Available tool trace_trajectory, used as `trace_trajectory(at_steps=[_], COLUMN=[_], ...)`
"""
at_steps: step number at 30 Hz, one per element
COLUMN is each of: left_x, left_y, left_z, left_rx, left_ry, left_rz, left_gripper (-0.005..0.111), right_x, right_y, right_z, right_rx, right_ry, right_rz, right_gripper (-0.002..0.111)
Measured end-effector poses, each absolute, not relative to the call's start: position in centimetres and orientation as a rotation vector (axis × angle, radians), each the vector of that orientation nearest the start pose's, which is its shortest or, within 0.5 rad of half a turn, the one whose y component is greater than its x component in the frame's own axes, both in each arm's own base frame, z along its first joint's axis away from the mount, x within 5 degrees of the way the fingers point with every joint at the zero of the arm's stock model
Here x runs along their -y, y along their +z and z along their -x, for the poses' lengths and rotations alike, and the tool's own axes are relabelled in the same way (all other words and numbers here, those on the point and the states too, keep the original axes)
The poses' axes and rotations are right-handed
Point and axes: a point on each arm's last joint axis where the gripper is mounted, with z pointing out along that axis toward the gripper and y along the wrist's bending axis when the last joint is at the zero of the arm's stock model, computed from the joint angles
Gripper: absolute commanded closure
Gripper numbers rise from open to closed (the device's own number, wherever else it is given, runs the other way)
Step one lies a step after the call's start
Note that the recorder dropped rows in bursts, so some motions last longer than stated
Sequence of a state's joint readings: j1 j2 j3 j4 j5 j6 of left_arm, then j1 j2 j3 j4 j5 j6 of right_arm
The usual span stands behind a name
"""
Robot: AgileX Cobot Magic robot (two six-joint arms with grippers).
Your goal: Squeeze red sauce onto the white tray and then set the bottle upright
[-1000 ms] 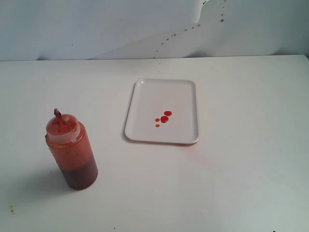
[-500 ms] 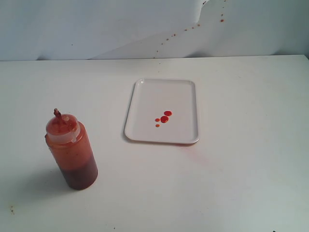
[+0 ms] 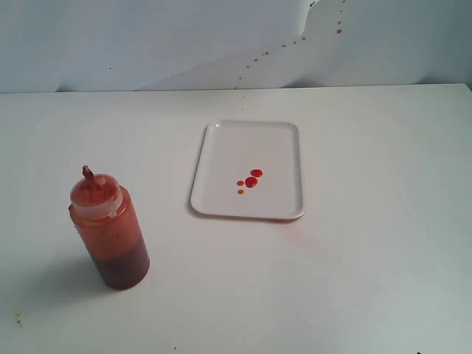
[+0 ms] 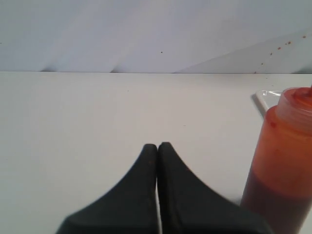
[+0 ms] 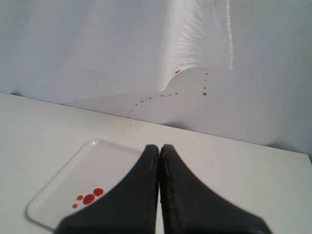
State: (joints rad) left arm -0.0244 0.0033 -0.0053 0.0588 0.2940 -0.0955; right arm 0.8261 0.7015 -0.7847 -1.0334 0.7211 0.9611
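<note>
The bottle (image 3: 109, 232) stands upright by the table's (image 3: 369, 258) left edge, near the clenched, empty left claw (image 4: 157, 146); the right claw (image 5: 159, 147), likewise clenched, faces the tray (image 3: 221, 140).

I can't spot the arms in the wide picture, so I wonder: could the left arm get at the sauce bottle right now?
Probably yes. The bottle stands upright close by the left claw, with only bare table between them. The claw is shut, so it would have to open first.
</note>
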Motion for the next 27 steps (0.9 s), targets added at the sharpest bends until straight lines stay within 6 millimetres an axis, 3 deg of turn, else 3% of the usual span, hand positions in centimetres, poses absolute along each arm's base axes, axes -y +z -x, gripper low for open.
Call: trace_trajectory(at_steps=[27], left_x=[-0.20], left_y=[18.82], left_z=[-5.46], left_rx=[-1.774], left_ry=[-0.006], left_rz=[0.052], left_gripper=[0.106], right_x=[-5.70], right_y=[38.02], right_z=[-12.28], right_rx=[-1.760], right_ry=[0.089], right_rz=[0.259], right_gripper=[0.108])
